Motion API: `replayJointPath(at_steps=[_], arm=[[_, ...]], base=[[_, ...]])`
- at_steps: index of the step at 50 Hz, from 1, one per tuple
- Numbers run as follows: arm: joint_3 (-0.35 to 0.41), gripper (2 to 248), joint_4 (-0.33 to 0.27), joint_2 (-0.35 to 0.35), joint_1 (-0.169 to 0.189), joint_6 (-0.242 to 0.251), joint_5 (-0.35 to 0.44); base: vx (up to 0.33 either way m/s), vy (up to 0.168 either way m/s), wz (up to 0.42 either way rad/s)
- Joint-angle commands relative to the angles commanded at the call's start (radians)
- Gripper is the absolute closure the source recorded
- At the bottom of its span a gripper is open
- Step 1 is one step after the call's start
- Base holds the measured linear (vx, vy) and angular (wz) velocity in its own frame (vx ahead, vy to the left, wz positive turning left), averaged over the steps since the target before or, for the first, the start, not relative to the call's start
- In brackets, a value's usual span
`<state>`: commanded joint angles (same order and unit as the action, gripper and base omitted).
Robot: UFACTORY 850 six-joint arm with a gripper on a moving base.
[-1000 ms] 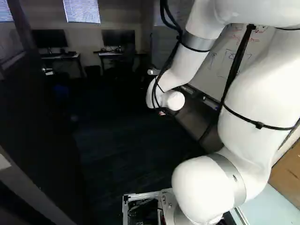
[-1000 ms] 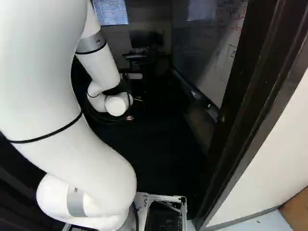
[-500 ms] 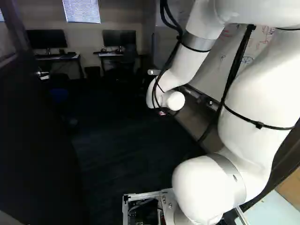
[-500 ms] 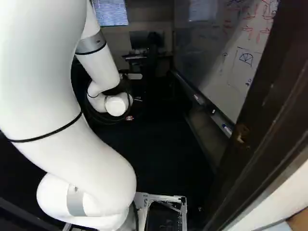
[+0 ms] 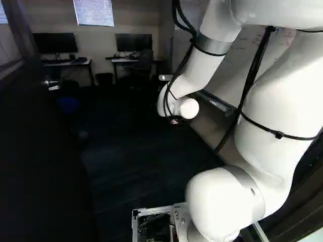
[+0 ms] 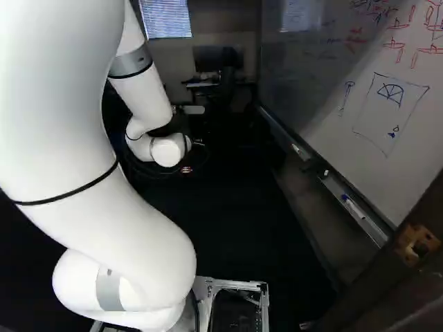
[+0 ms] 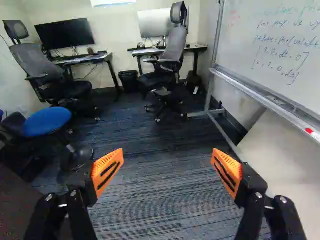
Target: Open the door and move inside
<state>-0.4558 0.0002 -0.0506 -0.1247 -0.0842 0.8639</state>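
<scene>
Driving ahead seems next: the door [image 5: 40, 156] stands open to the gripper's [image 7: 167, 162] left, its long face running roughly along the way in; the fingers are spread, nothing between them, carpet [image 7: 160, 125] ahead.

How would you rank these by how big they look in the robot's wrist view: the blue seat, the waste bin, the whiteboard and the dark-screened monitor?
Largest to smallest, as they appear:
1. whiteboard, cut off by the view's edge
2. dark-screened monitor
3. blue seat
4. waste bin
</scene>
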Motion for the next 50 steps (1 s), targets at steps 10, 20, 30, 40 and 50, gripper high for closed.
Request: replayJointPath(at_steps=[10,20,30,40,50], arm=[[0.0,3,0.0,0.0,0.0,0.0,0.0],[0.0,3,0.0,0.0,0.0,0.0,0.0],[0.0,3,0.0,0.0,0.0,0.0,0.0],[0.0,3,0.0,0.0,0.0,0.0,0.0],[0.0,3,0.0,0.0,0.0,0.0,0.0]], base=[[0.203,0.046,-0.003],[0.21,0.043,-0.014],[0.21,0.039,-0.018],[0.206,0.013,0.017],[0.194,0.004,-0.009]])
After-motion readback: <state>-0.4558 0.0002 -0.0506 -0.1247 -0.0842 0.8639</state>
